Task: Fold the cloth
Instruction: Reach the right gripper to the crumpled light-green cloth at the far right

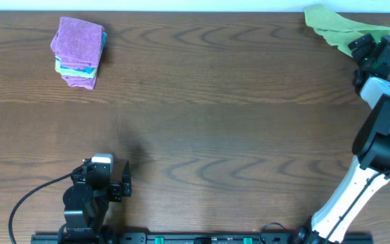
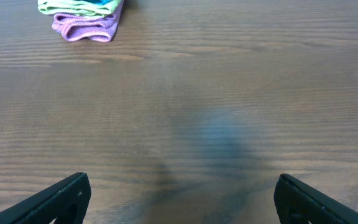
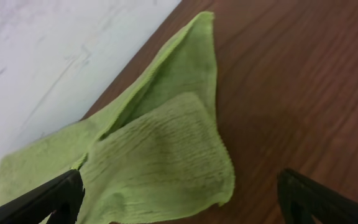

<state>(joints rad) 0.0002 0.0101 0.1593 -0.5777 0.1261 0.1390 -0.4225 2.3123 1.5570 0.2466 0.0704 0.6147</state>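
Green terry cloth point(image 1: 337, 26) lies crumpled at the far right corner of the dark wooden table point(image 1: 215, 122), at its edge. The right wrist view shows what the overhead does not: one ribbed flap is laid back over the rest. The right gripper point(image 3: 180, 182) hangs just above it, fingers spread wide and gripping nothing. Only the overhead shows the whole stack of folded cloths point(image 1: 78, 53), purple on top, at the far left. The left gripper point(image 2: 182, 183) is also spread, over bare wood.
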